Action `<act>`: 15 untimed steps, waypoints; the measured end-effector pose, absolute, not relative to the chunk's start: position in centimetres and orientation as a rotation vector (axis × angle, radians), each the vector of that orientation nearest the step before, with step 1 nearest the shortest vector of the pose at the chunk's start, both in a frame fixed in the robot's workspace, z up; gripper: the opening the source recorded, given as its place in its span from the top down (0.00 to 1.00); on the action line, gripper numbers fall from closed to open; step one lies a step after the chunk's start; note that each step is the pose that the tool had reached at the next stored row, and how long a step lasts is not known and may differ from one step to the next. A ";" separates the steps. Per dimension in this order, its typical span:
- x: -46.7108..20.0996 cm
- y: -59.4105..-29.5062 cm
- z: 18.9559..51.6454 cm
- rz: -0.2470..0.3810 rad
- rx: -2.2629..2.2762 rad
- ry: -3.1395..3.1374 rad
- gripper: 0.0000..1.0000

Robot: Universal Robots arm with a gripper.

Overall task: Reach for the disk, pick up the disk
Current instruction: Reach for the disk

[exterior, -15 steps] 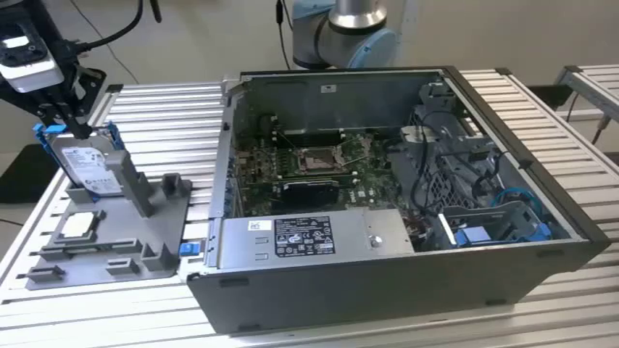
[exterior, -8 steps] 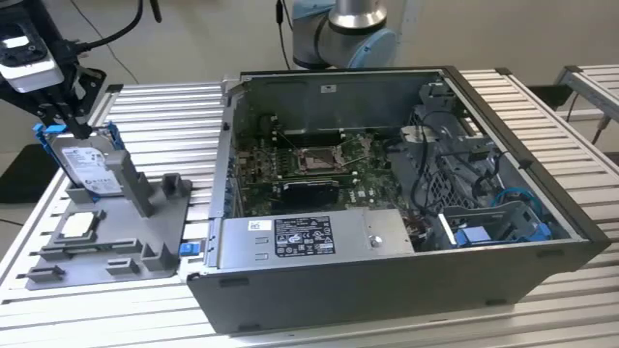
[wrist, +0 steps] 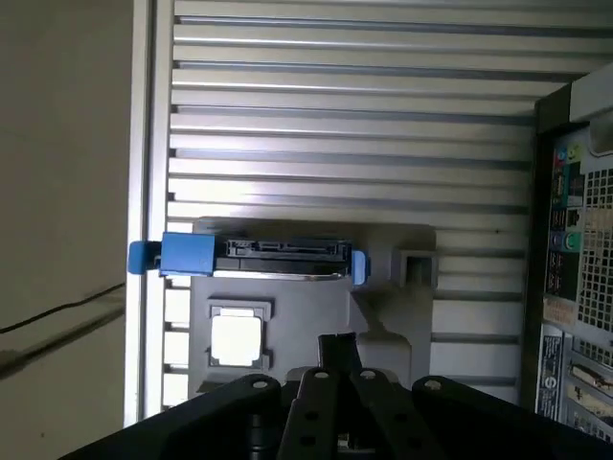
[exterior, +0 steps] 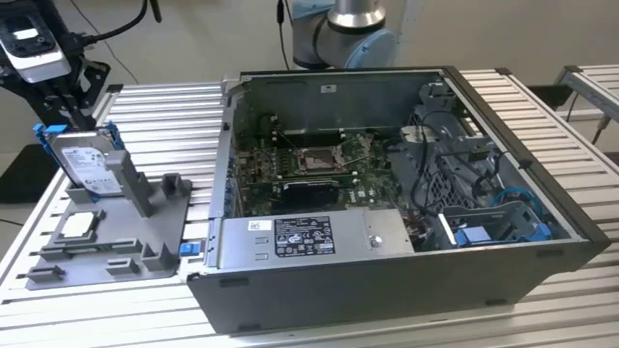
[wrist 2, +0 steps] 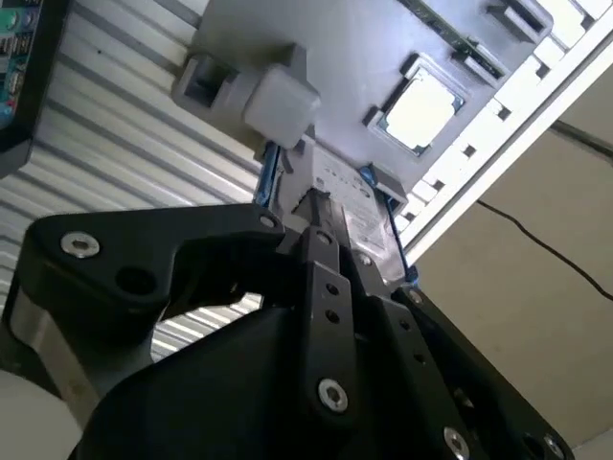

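Note:
The disk stands on edge in the grey stand at the exterior view's left, silver with a white label and blue side rails. My gripper hangs just above its top edge, shut, with nothing between the fingers. In the first wrist view the disk shows edge-on with blue rail ends, and the gripper is a short way from it. In the second wrist view the gripper points at the disk.
A small square silver chip lies in the stand next to the disk. An open computer case takes up the middle and the exterior view's right of the slatted metal table. The table's edge runs close beside the stand.

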State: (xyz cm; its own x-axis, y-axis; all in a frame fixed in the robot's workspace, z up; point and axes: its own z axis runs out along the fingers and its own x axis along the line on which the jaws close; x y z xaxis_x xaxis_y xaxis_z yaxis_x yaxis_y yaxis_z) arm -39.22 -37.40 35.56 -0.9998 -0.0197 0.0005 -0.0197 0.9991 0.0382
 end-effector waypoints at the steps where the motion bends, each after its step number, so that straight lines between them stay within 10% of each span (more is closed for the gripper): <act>1: -39.3 -37.0 35.6 -0.060 0.031 -3.140 1.00; 15: -43.6 -34.6 35.2 -0.060 0.041 -3.140 1.00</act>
